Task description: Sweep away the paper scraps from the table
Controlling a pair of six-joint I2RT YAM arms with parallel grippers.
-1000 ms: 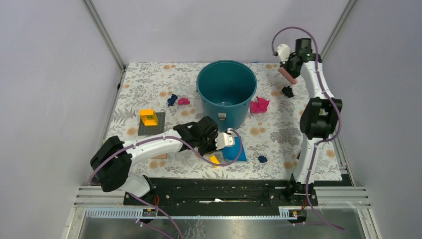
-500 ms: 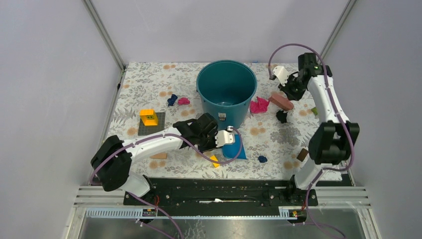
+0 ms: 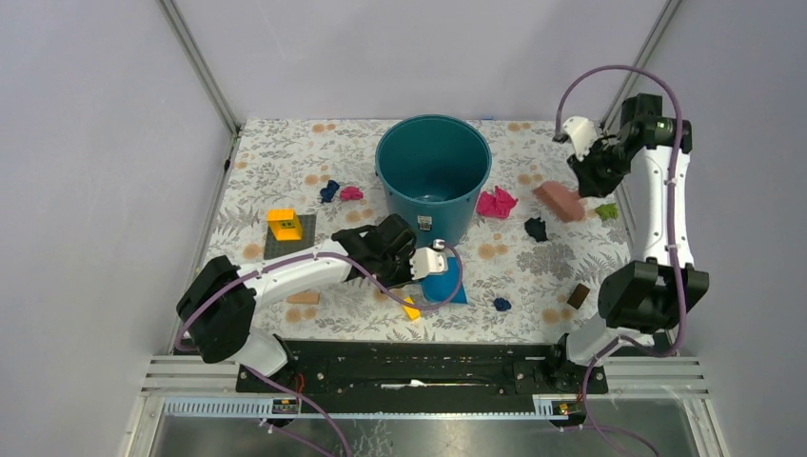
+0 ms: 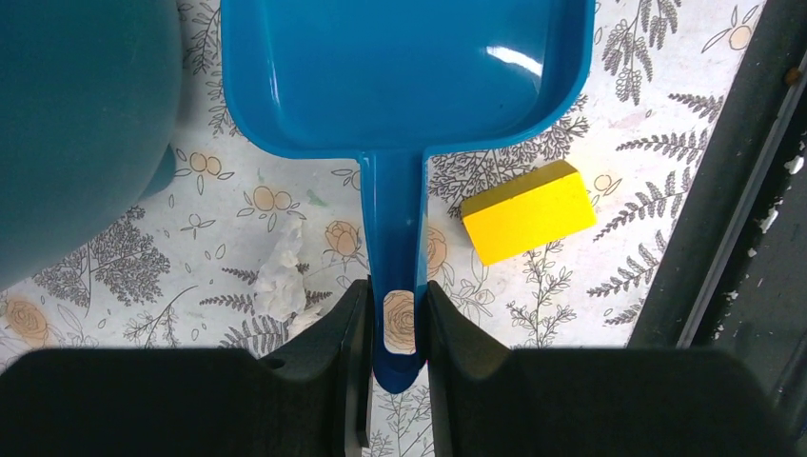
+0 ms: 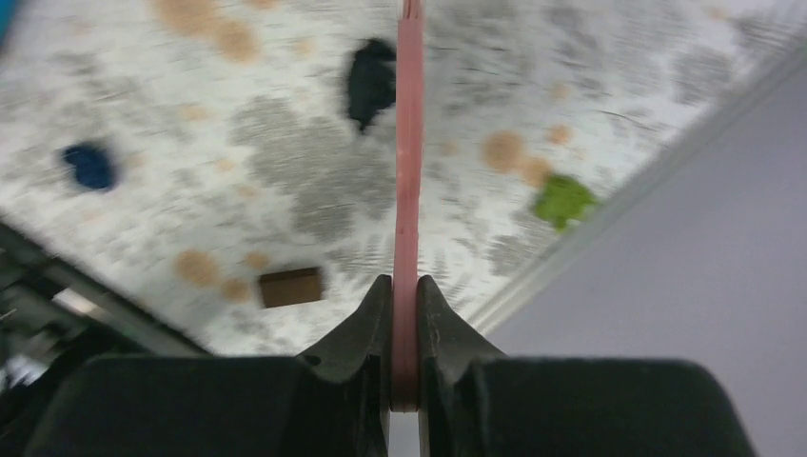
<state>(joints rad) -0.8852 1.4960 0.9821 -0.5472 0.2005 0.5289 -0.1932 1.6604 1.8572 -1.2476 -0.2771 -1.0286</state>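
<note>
Left gripper (image 4: 398,297) clamps the dustpan (image 4: 400,67) at the bucket's (image 3: 445,211) six o'clock to catch scraps (image 3: 536,228); right gripper (image 5: 403,288) pinches the brush (image 5: 409,143), three o'clock

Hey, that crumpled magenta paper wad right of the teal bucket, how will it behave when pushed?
The crumpled magenta paper wad looks light, so it would probably skid easily. Its irregular creases suggest tumbling, not straight rolling. Beside the teal bucket, it might jam.
</note>
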